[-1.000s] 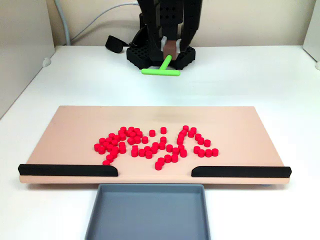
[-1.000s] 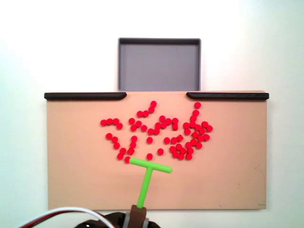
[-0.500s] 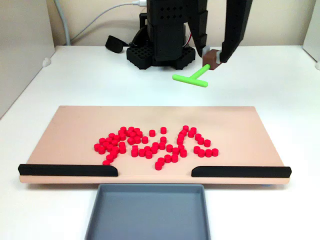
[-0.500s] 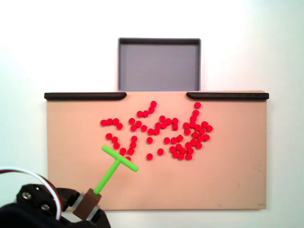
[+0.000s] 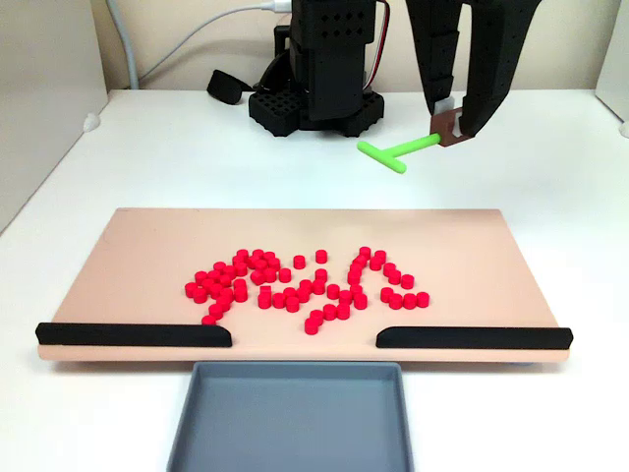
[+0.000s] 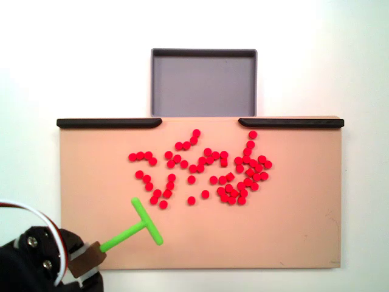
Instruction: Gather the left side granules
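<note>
Holding green pusher [image 6: 137, 222] | granules [image 6: 206, 169] on board [image 6: 304, 213] | tray [image 6: 203, 82] empty

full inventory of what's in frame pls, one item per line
granules: dozens, red, scattered mid-board
board: one, beige, on the white table
rails: two, black, along the board's tray-side edge, gap between
tray: one, grey, empty, beyond that gap
pusher tool: one, green, T-shaped, raised at the board's lower-left corner in the top-down fixed view
cable: one, white, behind the base
arm base: black, far table edge
gripper: holds the pusher's stem
</note>
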Action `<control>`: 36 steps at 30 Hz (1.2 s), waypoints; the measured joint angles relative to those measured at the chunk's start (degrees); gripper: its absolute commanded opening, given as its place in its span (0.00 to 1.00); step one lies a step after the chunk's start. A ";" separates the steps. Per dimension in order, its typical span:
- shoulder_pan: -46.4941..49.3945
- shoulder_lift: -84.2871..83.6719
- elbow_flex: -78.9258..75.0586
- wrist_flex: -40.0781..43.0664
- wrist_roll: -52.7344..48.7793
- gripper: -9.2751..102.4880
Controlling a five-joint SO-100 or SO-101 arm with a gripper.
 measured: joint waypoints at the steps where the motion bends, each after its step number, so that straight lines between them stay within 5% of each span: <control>1: -0.26 -0.70 -0.70 0.35 1.58 0.08; 19: -2.20 -15.29 -16.44 0.35 26.28 0.08; 36: -5.54 -23.55 -25.93 0.35 29.79 0.08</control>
